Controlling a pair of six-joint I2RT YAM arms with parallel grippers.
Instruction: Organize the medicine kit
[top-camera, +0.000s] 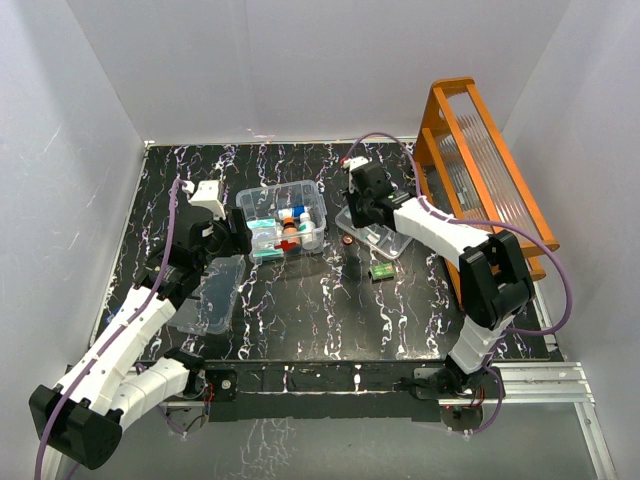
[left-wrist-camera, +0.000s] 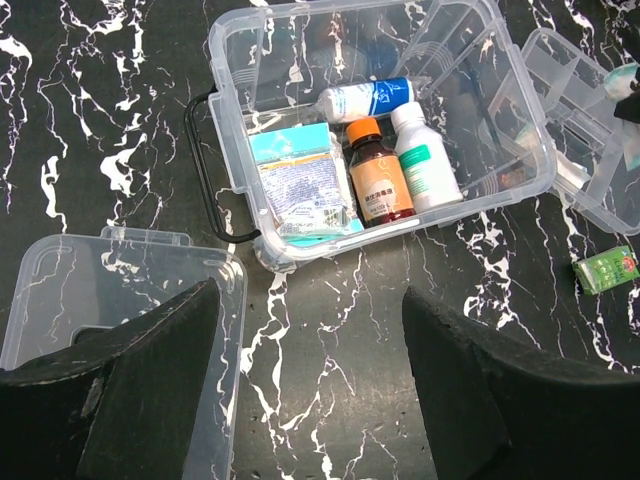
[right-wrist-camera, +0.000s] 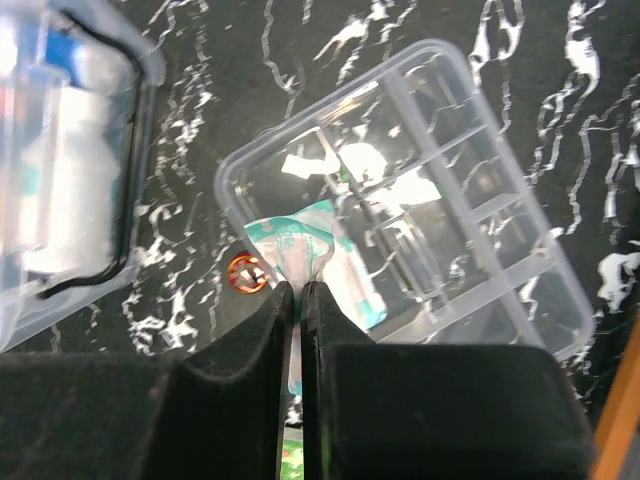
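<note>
The clear lid (top-camera: 210, 295) lies off at the box's 7 o'clock, and the left gripper (left-wrist-camera: 310, 300) hangs over it, spread wide and empty. The medicine box (top-camera: 283, 222) stands open, with bottles (left-wrist-camera: 378, 180) and a packet (left-wrist-camera: 300, 180) inside. At its 3 o'clock the right gripper (right-wrist-camera: 298, 292) pinches a teal sachet (right-wrist-camera: 300, 245) over the divided tray (right-wrist-camera: 500, 250). The step looks like sorting loose items. Next, the sachet needs carrying to its compartment and a gentle release.
</note>
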